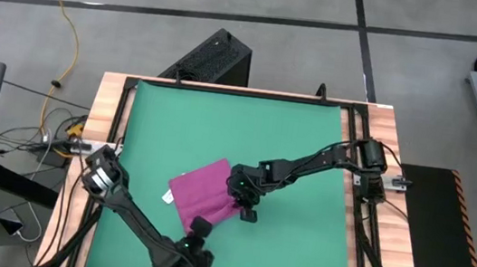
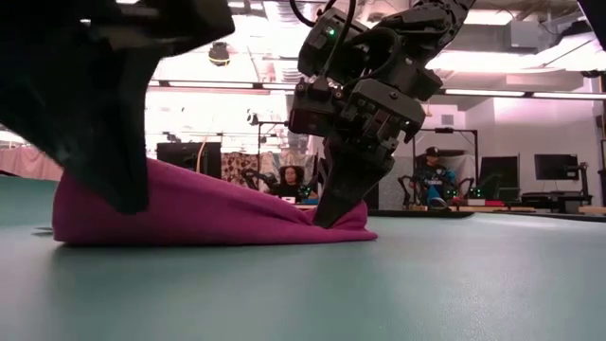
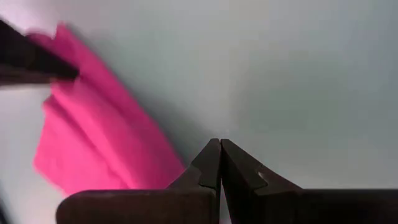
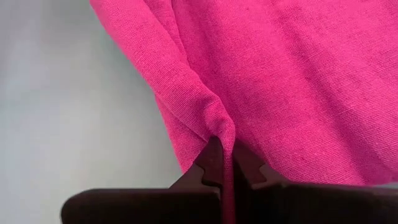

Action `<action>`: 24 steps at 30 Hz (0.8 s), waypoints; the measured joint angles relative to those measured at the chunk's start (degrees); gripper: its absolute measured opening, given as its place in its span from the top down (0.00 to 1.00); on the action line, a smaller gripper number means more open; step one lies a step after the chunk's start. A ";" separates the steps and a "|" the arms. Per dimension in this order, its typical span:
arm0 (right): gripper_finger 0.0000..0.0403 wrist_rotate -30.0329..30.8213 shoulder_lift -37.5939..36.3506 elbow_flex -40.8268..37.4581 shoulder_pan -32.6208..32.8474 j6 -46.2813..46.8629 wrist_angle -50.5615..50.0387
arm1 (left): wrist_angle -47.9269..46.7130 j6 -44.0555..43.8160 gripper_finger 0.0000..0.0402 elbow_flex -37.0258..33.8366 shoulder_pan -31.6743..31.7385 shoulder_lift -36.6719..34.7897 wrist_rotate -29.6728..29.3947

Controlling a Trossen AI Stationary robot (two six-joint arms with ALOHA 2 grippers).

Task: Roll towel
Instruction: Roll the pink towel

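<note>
Centrally, the right gripper [image 1: 238, 199] is clamped on a pinched fold at the towel's [image 1: 203, 198] 3 o'clock edge, fabric drawn between its fingers [image 4: 211, 163]; the left gripper [image 1: 199, 231], fingers together, holds nothing at the towel's 6 o'clock edge; the towel lies on the green mat [image 1: 300, 150], slightly toward 7 o'clock of its middle, white tag [image 1: 167, 197] at 9 o'clock.

A wooden table [image 1: 104, 126] bears a green mat [image 1: 247, 135] with the towel [image 1: 204, 195] on it.

arms: two, black, jointed | claw fingers [image 4: 214, 168]: dark, tapered, notched inner edges | wrist: green LED
</note>
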 joint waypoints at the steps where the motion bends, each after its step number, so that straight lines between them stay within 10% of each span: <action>1: 0.95 0.00 0.00 0.00 0.00 0.00 0.14 | -1.01 -0.84 1.00 -0.01 -0.02 0.03 -0.44; 24: 0.95 -0.02 0.00 0.00 0.00 -0.63 0.43 | -8.96 -24.36 1.00 -8.32 -3.85 -12.29 -17.03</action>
